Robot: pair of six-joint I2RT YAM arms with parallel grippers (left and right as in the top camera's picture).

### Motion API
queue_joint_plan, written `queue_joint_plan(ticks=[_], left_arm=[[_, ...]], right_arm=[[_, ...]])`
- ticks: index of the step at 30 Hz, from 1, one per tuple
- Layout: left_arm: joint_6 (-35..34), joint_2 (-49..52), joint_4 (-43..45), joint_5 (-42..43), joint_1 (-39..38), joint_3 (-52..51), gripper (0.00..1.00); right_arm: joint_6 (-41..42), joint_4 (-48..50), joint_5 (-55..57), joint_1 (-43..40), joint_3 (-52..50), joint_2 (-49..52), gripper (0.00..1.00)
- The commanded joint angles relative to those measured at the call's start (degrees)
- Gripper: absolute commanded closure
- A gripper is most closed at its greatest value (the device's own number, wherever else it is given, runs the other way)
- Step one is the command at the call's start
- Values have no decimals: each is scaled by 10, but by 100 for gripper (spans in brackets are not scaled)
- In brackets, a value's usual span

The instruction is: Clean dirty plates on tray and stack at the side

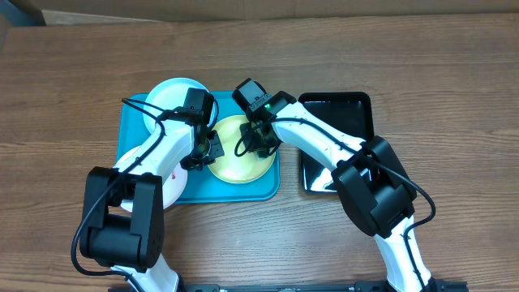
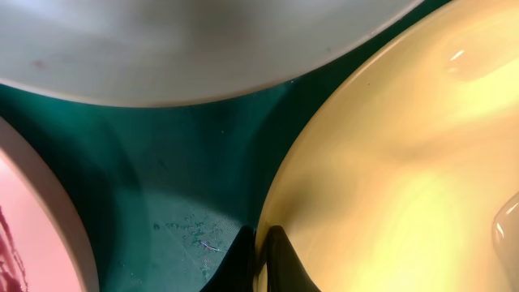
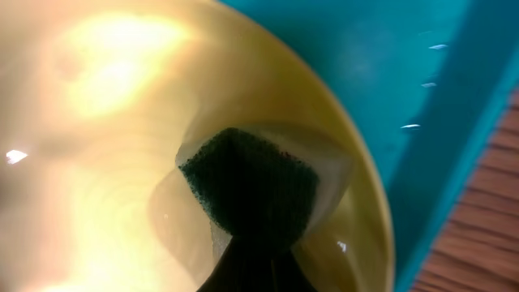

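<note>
The teal tray (image 1: 235,191) holds three plates. The yellow plate (image 1: 243,166) lies at its right. My left gripper (image 1: 207,150) is shut on this plate's left rim, with the fingers (image 2: 280,264) pinching the edge. My right gripper (image 1: 258,142) is shut on a green sponge (image 3: 247,182), which presses on the wet yellow plate (image 3: 97,122). The pale blue plate (image 1: 166,93) is at the tray's far left corner. The white plate (image 1: 182,191) lies near left, partly under my left arm. In the left wrist view a reddish smear shows on it (image 2: 16,243).
A glossy black tray (image 1: 345,113) sits right of the teal tray, partly under my right arm. Wooden table (image 1: 422,73) surrounds both trays. The teal rim (image 3: 422,203) and the table top lie close beside the sponge.
</note>
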Motion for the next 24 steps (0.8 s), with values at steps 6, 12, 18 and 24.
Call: queue_joint_plan(ticks=[6, 12, 18, 24], left_arm=[[-11, 10, -6, -19, -3, -10, 96], [-11, 10, -6, -19, -3, -10, 96], [-10, 10, -6, -19, -3, -10, 96], [-9, 10, -6, -19, -3, -10, 96]], right_arm=[[-17, 1, -177, 11, -8, 40, 96], [-47, -2, -272, -21, 29, 34, 96], [-47, -28, -310, -88, 64, 2, 96], [-82, -57, -401, -156, 64, -48, 96]])
